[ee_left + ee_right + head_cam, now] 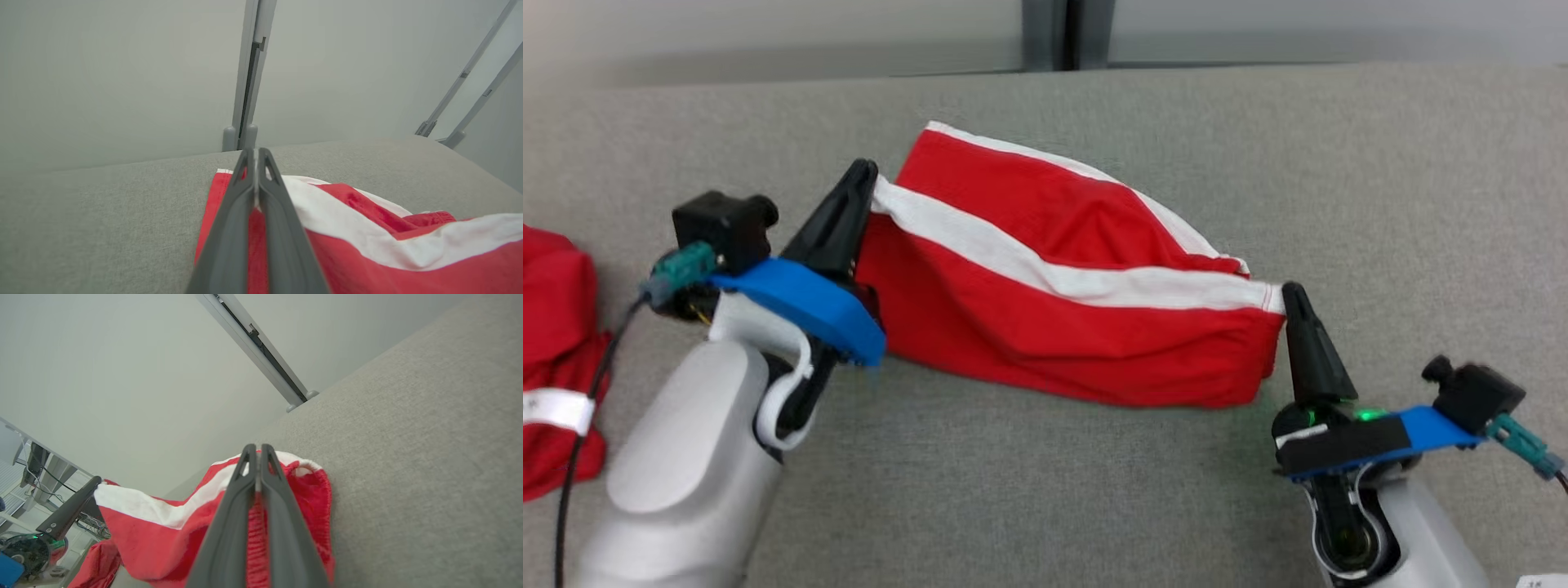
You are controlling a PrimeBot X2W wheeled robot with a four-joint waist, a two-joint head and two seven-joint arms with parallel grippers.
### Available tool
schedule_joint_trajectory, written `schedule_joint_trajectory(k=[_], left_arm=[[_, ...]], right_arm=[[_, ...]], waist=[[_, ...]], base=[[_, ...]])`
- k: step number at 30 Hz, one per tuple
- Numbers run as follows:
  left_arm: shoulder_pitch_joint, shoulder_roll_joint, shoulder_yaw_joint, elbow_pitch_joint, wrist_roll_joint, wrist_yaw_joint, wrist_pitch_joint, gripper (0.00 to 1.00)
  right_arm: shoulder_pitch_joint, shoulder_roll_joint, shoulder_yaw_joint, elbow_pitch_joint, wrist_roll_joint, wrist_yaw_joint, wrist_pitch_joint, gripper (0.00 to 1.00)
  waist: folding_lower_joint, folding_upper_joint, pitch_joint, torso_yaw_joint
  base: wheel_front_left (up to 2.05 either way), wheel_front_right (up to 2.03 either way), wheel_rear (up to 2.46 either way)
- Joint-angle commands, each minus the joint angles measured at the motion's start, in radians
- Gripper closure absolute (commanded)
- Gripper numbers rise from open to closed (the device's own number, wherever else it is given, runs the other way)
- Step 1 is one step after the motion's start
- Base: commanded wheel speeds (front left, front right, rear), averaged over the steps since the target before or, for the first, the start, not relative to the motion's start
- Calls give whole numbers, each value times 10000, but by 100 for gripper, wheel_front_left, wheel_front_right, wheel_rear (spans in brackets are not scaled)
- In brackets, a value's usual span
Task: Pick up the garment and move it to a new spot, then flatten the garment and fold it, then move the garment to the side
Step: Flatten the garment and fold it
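1. Progress, as I judge it: the garment [1062,318] is gripped at both ends and stretched across the grey table [1045,506]. Its lower edge sags down to the surface, and I cannot tell whether it touches. The pick-up looks done. The carry to a new spot looks in hand or nearly over. Flattening, folding and the move aside are all left to do.
2. Far left: a second red heap [556,343] lies on the table, well apart from the held piece. It is crumpled and soft, with a white cable label in front of it.
3. Left gripper [859,175]: the jaws are pressed together, pinching the garment's left end at the white stripe. The left wrist view shows red cloth caught in the seam between the fingers. The fingers are matte dark plastic, long and tapering, and a blue bracket [800,302] sits behind them.
4. Centre: the garment is thin, limp red cloth with broad white stripes running its length. It is doubled, with a back layer rising behind the front one, and soft folds lie along the bottom. It is likely a pair of shorts.
5. Right gripper [1290,294]: the jaws are closed on the garment's right end. The right wrist view shows a ribbed, gathered red edge clamped between them, probably elastic.
6. The table top is grey, woven and matte. A pale wall panel [768,33] stands behind it.
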Motion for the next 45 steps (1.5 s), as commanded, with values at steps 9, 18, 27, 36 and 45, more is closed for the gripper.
schedule_joint_trajectory(k=[9,18,27,36,45], left_arm=[[-3214,928,-1347,1809,-623,-13,767,100],[-4493,1083,-2216,3386,-979,-14,196,100],[-4616,640,-2303,4372,-1566,-14,-1561,0],[-3954,210,-1376,4346,-1411,-14,-2168,0],[-3171,-148,-1945,5449,-1121,-14,-1648,0]], right_arm=[[-2332,345,-144,1140,239,4,-38,100],[-3100,347,546,1539,934,4,-38,100],[-3005,335,314,1761,704,4,-39,0],[-2310,337,-1377,1556,-996,4,-40,0],[-1666,337,-2718,1348,-3833,4,-40,0]], waist=[[-4,0,1549,-720],[-4,0,2191,-1141],[-4,0,2153,-1076],[-4,0,1825,-784],[-4,0,1621,-707]], base=[[0,0,0],[0,0,0],[0,0,0],[0,0,0],[0,0,0]])
